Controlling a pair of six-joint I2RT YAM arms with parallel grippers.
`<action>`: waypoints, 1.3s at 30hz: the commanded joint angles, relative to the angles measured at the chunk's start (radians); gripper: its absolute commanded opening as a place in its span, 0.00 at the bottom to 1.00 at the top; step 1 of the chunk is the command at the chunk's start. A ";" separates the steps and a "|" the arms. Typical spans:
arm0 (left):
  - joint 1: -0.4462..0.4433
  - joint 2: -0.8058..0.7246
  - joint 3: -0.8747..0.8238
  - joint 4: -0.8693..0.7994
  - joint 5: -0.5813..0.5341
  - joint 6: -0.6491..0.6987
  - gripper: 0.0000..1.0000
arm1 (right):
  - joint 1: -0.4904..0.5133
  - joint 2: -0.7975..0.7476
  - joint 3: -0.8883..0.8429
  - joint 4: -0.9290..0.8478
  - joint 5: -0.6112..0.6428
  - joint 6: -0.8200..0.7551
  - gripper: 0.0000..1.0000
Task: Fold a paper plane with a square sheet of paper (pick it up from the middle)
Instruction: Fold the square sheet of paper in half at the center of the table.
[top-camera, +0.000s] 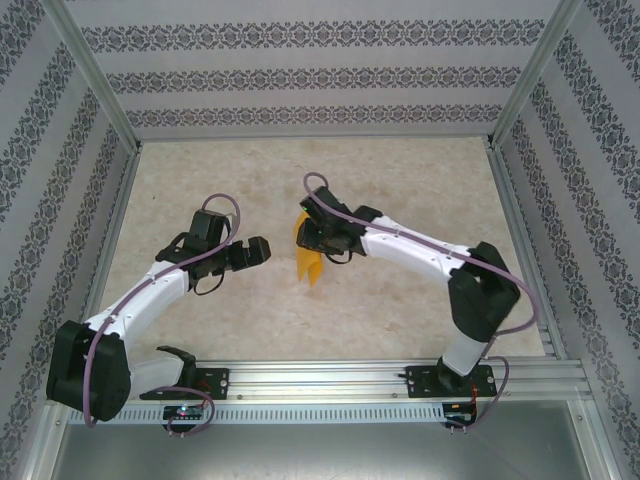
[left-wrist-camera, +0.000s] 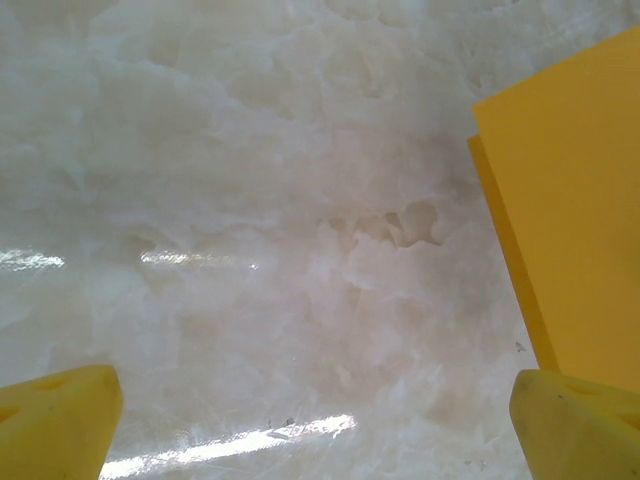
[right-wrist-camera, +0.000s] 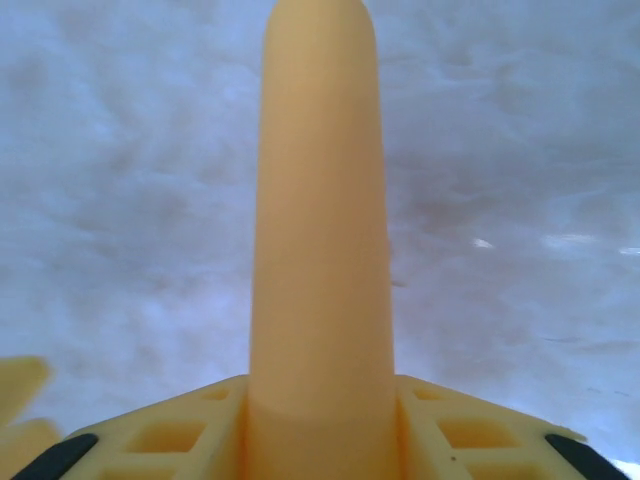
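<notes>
The right tool (top-camera: 316, 240) pinches the orange paper sheet (top-camera: 310, 265) near the middle of the counter (top-camera: 400, 180). The left tool (left-wrist-camera: 318, 425) hangs beside it, spread wide. The sheet looks feather-light, floppy and easily crumpled, so it is best gripped at its middle.

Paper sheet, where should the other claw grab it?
Probably the free pointed end of the paper sheet, from its left side: the right gripper holds the far half, and the open left gripper faces that bare long edge.

The top camera is looking down from behind over the table (top-camera: 400, 180). Both wrist cameras are facing its surface closely.
</notes>
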 joint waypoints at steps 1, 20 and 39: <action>-0.008 0.002 0.033 -0.008 0.037 -0.002 1.00 | -0.042 -0.046 -0.164 0.367 -0.136 0.116 0.39; -0.106 0.157 0.091 0.060 0.162 -0.037 1.00 | -0.081 -0.077 -0.423 0.322 -0.053 0.098 0.64; -0.223 0.307 0.181 0.101 0.099 -0.107 0.95 | -0.145 0.012 -0.362 0.292 -0.211 -0.010 0.63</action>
